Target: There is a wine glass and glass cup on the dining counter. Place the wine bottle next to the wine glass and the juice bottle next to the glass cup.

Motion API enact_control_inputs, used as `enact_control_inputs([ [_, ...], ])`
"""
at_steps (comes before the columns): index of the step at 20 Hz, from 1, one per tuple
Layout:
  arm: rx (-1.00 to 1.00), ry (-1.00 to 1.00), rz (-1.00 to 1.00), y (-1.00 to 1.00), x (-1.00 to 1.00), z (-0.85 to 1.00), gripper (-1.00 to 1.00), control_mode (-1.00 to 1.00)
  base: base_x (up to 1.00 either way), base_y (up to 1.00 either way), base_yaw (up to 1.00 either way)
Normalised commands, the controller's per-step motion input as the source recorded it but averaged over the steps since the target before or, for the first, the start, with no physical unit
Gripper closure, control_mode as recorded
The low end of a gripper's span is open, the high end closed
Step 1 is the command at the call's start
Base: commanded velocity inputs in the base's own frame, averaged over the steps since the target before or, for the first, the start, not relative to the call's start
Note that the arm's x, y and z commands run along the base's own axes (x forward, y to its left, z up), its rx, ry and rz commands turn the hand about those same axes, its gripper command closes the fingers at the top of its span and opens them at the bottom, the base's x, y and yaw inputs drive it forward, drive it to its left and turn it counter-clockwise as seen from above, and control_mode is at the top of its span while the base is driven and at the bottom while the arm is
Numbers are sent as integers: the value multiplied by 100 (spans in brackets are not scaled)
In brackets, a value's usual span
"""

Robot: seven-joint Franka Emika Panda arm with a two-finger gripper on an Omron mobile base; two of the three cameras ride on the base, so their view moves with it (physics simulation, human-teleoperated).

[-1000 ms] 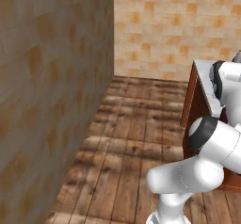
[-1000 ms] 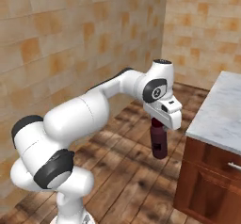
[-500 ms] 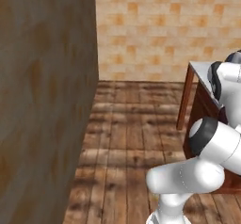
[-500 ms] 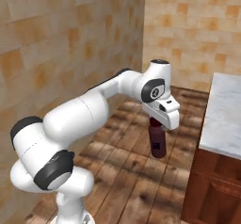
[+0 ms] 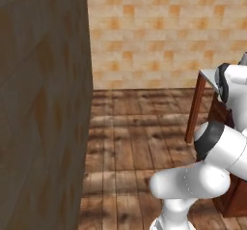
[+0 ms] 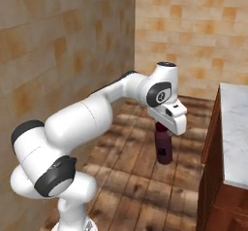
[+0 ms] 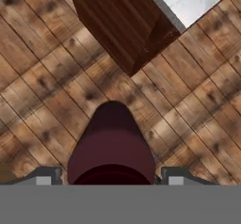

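Note:
My gripper (image 6: pixel 162 128) is shut on the neck of the juice bottle (image 6: pixel 163 148), a stubby dark maroon bottle that hangs upright above the wooden floor. In the hand view the juice bottle (image 7: pixel 112 140) sits between the two fingertips (image 7: pixel 44 176) of my gripper (image 7: pixel 111 178). A corner of the dining counter (image 6: pixel 236 128), marble on a reddish wood base, stands to the right of the bottle. The dining counter (image 7: pixel 122 25) also lies ahead in the hand view, and its edge (image 5: pixel 195 108) is at the right in the left base view. The wine glass, glass cup and wine bottle are out of view.
A tan tiled wall (image 5: pixel 43 103) stands close on the left, and another tiled wall (image 5: pixel 159 35) closes the far end. Plank floor (image 6: pixel 131 176) lies open between the walls and the counter.
Both base views have swung, so the camera moved: the near wall now covers less of the left base view and the counter sits differently. The bottle stays held in the gripper.

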Motion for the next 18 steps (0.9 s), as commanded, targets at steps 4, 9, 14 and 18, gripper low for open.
enact_control_inputs([
  [4, 0, 0, 0, 0, 0, 0, 100, 100, 87, 41, -15],
  [9, 0, 0, 0, 0, 0, 0, 100, 100, 91, 36, -14],
  [14, 0, 0, 0, 0, 0, 0, 100, 100, 93, 32, -9],
  [18, 0, 0, 0, 0, 0, 0, 100, 100, 94, 26, -5],
])
